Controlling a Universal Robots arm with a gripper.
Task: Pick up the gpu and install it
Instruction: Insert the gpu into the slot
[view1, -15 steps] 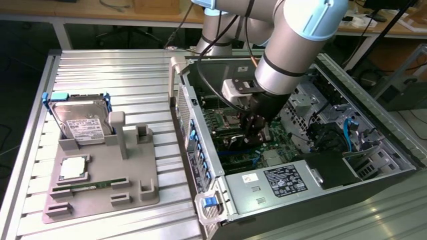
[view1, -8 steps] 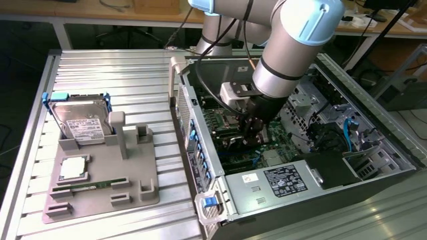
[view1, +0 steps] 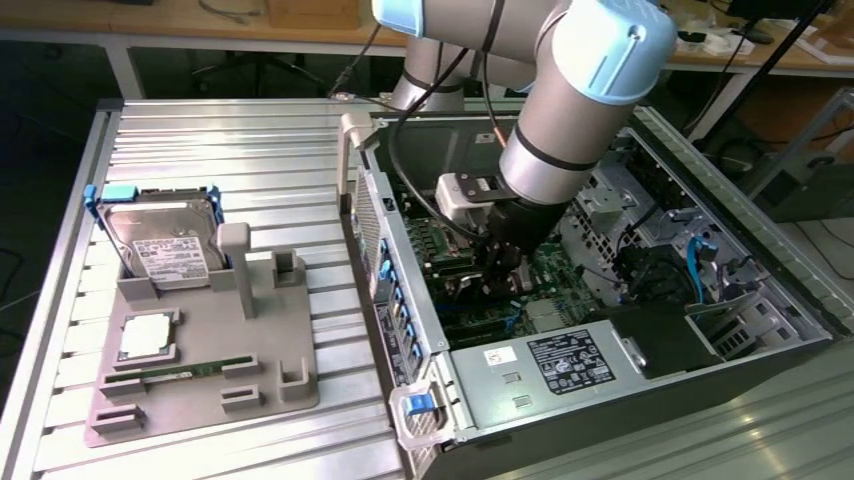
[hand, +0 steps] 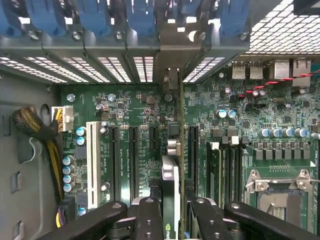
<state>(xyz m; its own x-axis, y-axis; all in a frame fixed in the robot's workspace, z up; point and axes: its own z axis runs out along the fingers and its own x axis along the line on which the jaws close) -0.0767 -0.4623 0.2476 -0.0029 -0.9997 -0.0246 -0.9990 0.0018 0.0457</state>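
In the wrist view the gpu stands edge-on over the green motherboard. It is a thin card with a silvery part on top, and its far end reaches the rear slot openings of the case. My gripper is shut on it, one black finger on each side. The card lies in line with the black expansion slots; whether it is seated in one I cannot tell. In the exterior view the gripper is low inside the open computer case, just above the motherboard.
A grey fixture on the ribbed table at the exterior view's left holds a silver hard drive, a processor and a memory stick. Inside the case are the power supply, a cable bundle and the processor socket.
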